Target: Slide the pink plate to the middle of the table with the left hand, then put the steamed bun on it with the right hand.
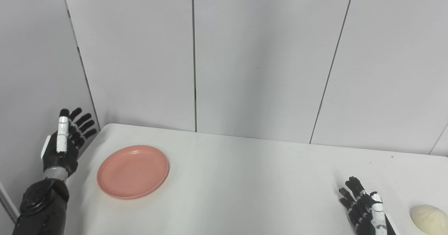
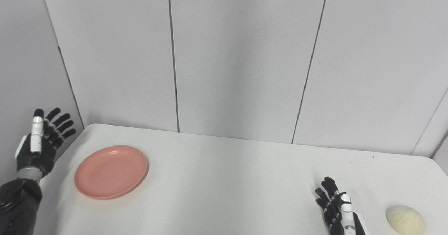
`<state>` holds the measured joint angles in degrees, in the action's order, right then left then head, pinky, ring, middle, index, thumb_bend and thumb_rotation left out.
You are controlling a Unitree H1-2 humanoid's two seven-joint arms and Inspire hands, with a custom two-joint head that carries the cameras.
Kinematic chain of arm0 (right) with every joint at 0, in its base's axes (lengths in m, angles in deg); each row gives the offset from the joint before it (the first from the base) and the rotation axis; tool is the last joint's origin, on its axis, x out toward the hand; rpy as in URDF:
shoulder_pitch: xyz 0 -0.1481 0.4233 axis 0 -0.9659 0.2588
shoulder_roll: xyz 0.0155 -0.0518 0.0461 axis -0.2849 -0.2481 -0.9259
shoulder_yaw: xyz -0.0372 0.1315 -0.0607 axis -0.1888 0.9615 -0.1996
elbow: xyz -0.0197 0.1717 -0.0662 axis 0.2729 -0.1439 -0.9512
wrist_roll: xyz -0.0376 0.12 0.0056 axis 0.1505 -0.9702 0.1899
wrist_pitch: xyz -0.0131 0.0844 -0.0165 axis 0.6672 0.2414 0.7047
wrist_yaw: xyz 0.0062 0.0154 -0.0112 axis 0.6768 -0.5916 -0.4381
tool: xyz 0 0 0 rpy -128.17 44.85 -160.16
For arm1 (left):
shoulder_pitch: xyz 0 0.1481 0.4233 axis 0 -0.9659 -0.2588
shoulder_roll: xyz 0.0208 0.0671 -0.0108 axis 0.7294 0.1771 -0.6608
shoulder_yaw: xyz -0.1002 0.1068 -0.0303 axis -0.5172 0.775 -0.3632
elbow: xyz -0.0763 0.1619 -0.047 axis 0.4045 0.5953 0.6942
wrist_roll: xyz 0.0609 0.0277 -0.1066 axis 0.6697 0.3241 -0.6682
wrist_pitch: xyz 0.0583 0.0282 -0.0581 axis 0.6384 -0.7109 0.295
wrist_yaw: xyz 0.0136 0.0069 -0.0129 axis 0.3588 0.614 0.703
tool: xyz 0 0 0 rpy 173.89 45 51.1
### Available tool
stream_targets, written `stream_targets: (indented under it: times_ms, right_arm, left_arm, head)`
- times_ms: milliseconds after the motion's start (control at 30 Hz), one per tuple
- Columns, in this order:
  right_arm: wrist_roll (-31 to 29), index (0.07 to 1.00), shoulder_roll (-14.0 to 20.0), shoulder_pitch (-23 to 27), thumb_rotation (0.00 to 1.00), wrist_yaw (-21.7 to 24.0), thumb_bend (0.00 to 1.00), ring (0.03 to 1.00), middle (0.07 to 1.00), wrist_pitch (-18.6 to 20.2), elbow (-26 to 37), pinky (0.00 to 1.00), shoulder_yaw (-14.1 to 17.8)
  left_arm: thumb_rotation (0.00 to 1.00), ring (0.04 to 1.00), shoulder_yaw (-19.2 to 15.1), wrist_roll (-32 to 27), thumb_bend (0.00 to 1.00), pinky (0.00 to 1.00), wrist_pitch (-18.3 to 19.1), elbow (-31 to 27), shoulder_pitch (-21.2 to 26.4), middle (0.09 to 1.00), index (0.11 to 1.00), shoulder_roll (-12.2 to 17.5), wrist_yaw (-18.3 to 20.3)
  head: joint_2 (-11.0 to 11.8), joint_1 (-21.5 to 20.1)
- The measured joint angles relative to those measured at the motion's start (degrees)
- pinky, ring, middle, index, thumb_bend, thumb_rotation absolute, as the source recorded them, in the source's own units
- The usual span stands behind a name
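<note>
A pink plate point(image 1: 133, 171) lies flat and empty on the left part of the white table point(image 1: 245, 186). My left hand point(image 1: 66, 140) is raised beside the table's left edge, left of the plate and apart from it, fingers spread and holding nothing. A pale steamed bun point(image 1: 429, 219) sits on the table at the front right corner. My right hand point(image 1: 364, 210) is low over the table just left of the bun, fingers apart, holding nothing and not touching the bun.
Grey wall panels point(image 1: 262, 60) stand close behind the table's far edge. The table's left edge point(image 1: 87, 151) runs near my left hand. Bare tabletop lies between the plate and my right hand.
</note>
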<state>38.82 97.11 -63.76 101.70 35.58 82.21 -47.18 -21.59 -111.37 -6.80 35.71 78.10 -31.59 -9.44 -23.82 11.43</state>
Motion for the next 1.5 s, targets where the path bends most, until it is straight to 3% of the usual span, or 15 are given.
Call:
stream_targets:
  times_ms: [200, 333, 667, 1100, 1367, 1500]
  right_arm:
    - [0.02, 0.932, 0.04, -0.02, 0.98, 0.0, 0.78, 0.915, 0.946, 0.05, 0.02, 0.95, -0.04]
    - [-0.05, 0.926, 0.03, -0.05, 0.97, -0.09, 0.77, 0.91, 0.937, 0.1, 0.07, 0.93, 0.01]
    - [-0.08, 0.927, -0.04, -0.09, 0.97, -0.21, 0.77, 0.913, 0.939, 0.17, 0.12, 0.95, 0.01]
    - [-0.01, 0.924, -0.07, -0.1, 0.95, -0.25, 0.79, 0.909, 0.94, 0.18, 0.16, 0.94, -0.04]
    - [0.01, 0.926, -0.09, -0.05, 0.95, -0.26, 0.78, 0.914, 0.944, 0.18, 0.09, 0.94, -0.04]
    - [0.07, 0.927, -0.06, -0.03, 0.95, -0.23, 0.78, 0.913, 0.946, 0.18, 0.03, 0.94, -0.09]
  left_arm:
    - [0.84, 0.821, -0.9, -1.7, 0.85, 0.75, -2.79, 4.51, 0.5, 0.82, 0.862, -0.09, 2.06]
    - [0.83, 0.824, 0.64, -0.61, 0.89, 0.74, -5.6, 9.5, 0.53, 0.815, 0.862, -0.27, 2.59]
    - [0.82, 0.824, 2.94, 0.57, 0.86, 0.75, -11.34, 12.84, 0.91, 0.798, 0.85, -0.66, 2.7]
    - [0.84, 0.804, 7.88, 2.31, 0.88, 0.71, -11.21, 9.59, 0.48, 0.786, 0.847, -3.71, 3.3]
    - [0.85, 0.81, 9.65, 2.93, 0.89, 0.74, -8.44, 6.42, 0.25, 0.79, 0.867, -5.53, 3.96]
    - [0.82, 0.82, 10.52, 3.42, 0.92, 0.77, -7.27, 5.1, 0.25, 0.791, 0.916, -6.49, 3.9]
  head:
    - [0.0, -0.35]
    - [-0.09, -0.97]
    - [-0.18, -1.23]
    - [-0.44, -1.67]
    - [-0.53, -1.67]
    - [-0.53, -1.76]
